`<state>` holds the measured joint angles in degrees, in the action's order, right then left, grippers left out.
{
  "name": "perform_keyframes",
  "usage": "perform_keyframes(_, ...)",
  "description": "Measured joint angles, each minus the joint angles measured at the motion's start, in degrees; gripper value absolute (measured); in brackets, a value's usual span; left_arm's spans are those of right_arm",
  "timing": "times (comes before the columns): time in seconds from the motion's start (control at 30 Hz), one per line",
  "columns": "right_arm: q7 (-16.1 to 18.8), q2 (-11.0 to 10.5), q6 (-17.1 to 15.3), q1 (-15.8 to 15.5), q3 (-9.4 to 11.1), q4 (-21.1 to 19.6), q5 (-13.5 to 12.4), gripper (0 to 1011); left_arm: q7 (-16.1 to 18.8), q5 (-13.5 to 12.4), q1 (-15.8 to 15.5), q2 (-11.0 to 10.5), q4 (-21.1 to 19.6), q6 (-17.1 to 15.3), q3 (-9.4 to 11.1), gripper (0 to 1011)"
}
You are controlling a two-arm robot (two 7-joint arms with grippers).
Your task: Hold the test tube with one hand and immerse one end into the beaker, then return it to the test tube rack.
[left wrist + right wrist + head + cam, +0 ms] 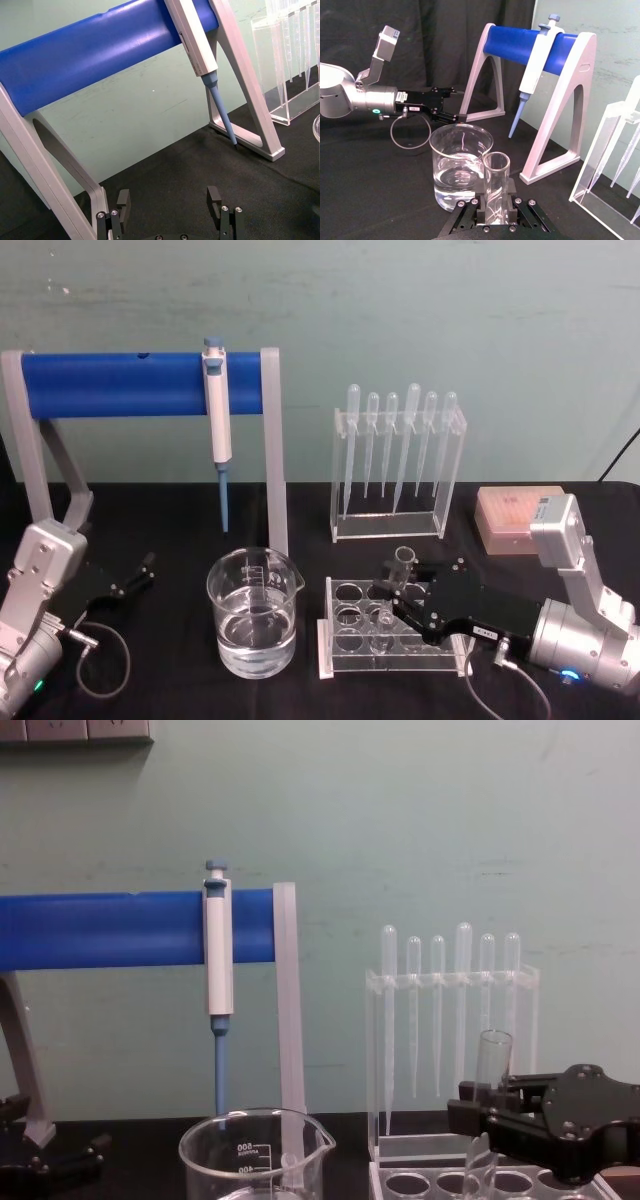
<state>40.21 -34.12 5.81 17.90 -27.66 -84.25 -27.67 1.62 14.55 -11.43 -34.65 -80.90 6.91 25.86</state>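
Chest view: beaker (256,1156) marks 500, 400 mirrored.

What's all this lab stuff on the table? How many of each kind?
Test tube, in the right tool: 1
Beaker: 1
Micropipette: 1
Plastic pipettes: 6
Racks and stands: 3
Tip box: 1
Total: 13

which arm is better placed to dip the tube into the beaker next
Right. Its black two-fingered end effector already clamps the clear glass test tube over the clear plastic rack, beside the wide glass beaker. The left end effector sits open and empty, farther off.
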Motion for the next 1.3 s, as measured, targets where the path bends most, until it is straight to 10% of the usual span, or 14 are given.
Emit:
perform_keyframes(0.37, 0.0, 0.0, 0.0, 0.0, 0.0, -0.1, 0.0, 243, 0.0, 0.0, 0.0, 0.0, 0.0, 0.0, 0.0, 1000)
perform_keyframes(1.1, 0.0, -0.1, 0.0, 0.0, 0.1, -0.1, -0.1, 939, 0.0, 0.0, 0.0, 0.0, 0.0, 0.0, 0.0, 1000)
perform_keyframes(1.3, 0.3, -0.2, 0.4, 0.4, -0.1, -1.3, 0.6, 1000, 0.0, 0.0, 0.0, 0.0, 0.0, 0.0, 0.0, 1000)
